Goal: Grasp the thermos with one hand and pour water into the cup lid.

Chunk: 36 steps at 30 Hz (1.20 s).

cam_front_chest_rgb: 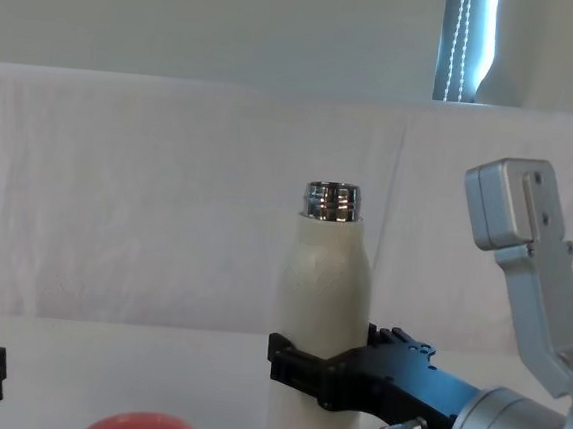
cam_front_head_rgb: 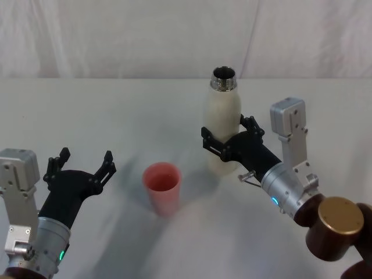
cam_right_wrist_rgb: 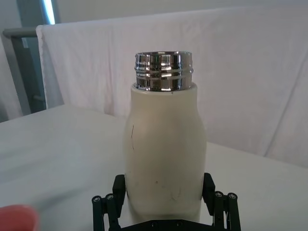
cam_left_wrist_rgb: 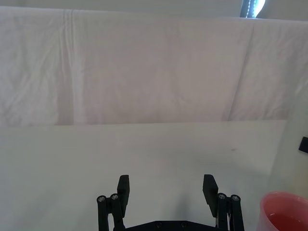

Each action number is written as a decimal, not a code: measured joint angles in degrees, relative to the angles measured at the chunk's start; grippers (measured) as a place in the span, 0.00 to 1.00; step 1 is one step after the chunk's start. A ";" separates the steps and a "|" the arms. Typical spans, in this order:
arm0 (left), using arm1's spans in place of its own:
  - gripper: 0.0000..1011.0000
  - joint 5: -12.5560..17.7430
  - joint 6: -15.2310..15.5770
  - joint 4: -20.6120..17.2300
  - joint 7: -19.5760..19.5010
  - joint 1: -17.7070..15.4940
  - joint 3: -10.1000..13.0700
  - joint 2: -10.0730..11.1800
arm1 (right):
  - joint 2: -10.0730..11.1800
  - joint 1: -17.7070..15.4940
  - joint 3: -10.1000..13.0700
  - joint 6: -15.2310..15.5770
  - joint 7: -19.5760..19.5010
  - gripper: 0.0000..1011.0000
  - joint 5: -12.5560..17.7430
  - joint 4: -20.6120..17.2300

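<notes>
The right gripper [cam_front_head_rgb: 229,143] is open around the upright thermos [cam_front_head_rgb: 222,125] at mid-body; the smooth, rigid wall is likely slippery. The cup lid is standing at its 8 o'clock; the left gripper [cam_front_head_rgb: 81,164] is gaping, idle.

We seem to be in a lab: a white surface [cam_front_head_rgb: 87,116] backed by a draped white cloth [cam_left_wrist_rgb: 144,72].

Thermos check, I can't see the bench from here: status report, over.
Right gripper open around the thermos, low on its body; bottle upright, uncapped. Left gripper open, idle beside the cup lid. Nothing between bottle and cup.
</notes>
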 joint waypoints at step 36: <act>0.99 0.00 0.00 0.00 0.00 0.00 0.00 0.00 | 5.67 -14.49 2.91 -2.02 -3.62 0.99 -4.73 -14.96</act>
